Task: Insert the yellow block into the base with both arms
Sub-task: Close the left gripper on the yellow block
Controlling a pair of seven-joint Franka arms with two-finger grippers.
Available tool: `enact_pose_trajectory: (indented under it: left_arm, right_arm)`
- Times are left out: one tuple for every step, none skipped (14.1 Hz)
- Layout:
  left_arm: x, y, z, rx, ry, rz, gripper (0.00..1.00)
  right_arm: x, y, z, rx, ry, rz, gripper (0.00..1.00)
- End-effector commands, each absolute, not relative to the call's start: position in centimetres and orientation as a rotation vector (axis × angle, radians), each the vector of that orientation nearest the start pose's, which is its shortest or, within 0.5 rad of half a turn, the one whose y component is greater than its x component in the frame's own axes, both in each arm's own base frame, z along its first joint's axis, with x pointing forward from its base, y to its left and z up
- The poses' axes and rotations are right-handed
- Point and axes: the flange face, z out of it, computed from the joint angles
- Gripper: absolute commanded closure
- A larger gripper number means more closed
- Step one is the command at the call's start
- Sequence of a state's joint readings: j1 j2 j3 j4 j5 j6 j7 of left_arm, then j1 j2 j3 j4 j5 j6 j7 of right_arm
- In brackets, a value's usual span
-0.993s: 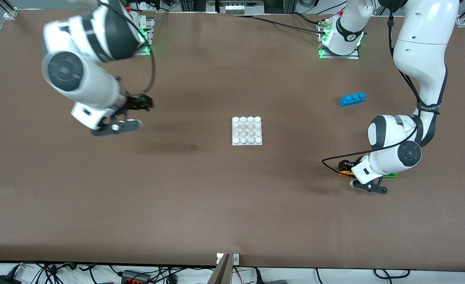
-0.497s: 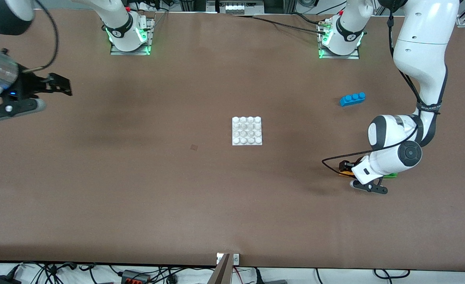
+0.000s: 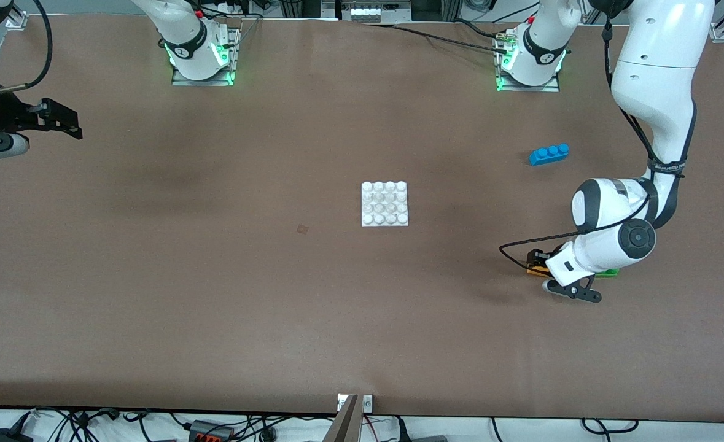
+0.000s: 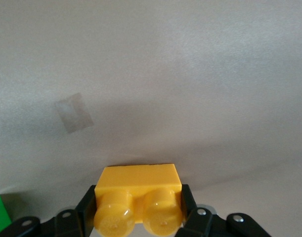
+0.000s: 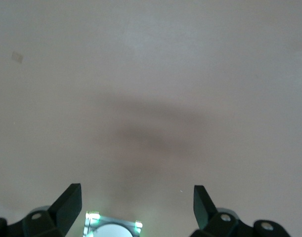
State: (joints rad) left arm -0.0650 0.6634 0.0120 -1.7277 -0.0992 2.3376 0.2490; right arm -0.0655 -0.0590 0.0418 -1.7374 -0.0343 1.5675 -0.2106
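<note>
The yellow block (image 4: 138,185) sits between the fingers of my left gripper (image 4: 138,207), which press on both its sides, studs toward the camera. In the front view the left gripper (image 3: 540,265) is low at the table near the left arm's end, and only an edge of the yellow block (image 3: 535,267) shows under the wrist. The white base (image 3: 385,203) lies flat at the table's middle, well apart from both grippers. My right gripper (image 3: 67,123) is up at the right arm's end of the table; in its wrist view the right gripper (image 5: 137,197) is open and empty.
A green brick (image 3: 610,272) lies right beside the left gripper and also shows in the left wrist view (image 4: 0,212). A blue three-stud brick (image 3: 549,153) lies farther from the front camera than the left gripper. A small patch (image 3: 302,229) marks the mat near the base.
The right arm has swung away from the table's middle out to the right arm's end of the table. The left gripper has barely moved at the yellow block.
</note>
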Motion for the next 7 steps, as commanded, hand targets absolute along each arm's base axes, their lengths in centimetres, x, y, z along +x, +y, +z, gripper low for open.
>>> enact_pose_trajectory:
  left_arm:
    - [66.2,-4.0,21.8,-3.194,0.460,0.081,0.43]
    - [66.0,-4.2,22.6,-3.198,0.467,0.103,0.44]
    - [65.7,-4.7,23.5,-3.205,0.484,0.139,0.44]
    - [65.5,-5.4,24.6,-3.211,0.495,0.157,0.44]
    - [65.1,-7.0,25.7,-3.220,0.524,0.179,0.45]
    - [64.7,-8.0,26.7,-3.229,0.508,0.215,0.45]
    - [64.2,-9.7,27.6,-3.237,0.489,0.246,0.46]
  right_arm:
    - [51.6,-2.2,58.9,-3.161,-0.228,0.082,0.00]
    - [51.8,-2.4,60.5,-3.169,-0.228,0.054,0.00]
    - [51.5,-3.0,60.8,-3.166,-0.205,0.097,0.00]
    - [51.3,-4.7,61.1,-3.145,-0.152,0.148,0.00]
    - [51.8,-5.5,61.6,-3.138,-0.127,0.156,0.00]
    - [52.8,-5.3,61.8,-3.141,-0.132,0.138,0.00]
    - [53.5,-5.6,61.5,-3.129,-0.122,0.142,0.00]
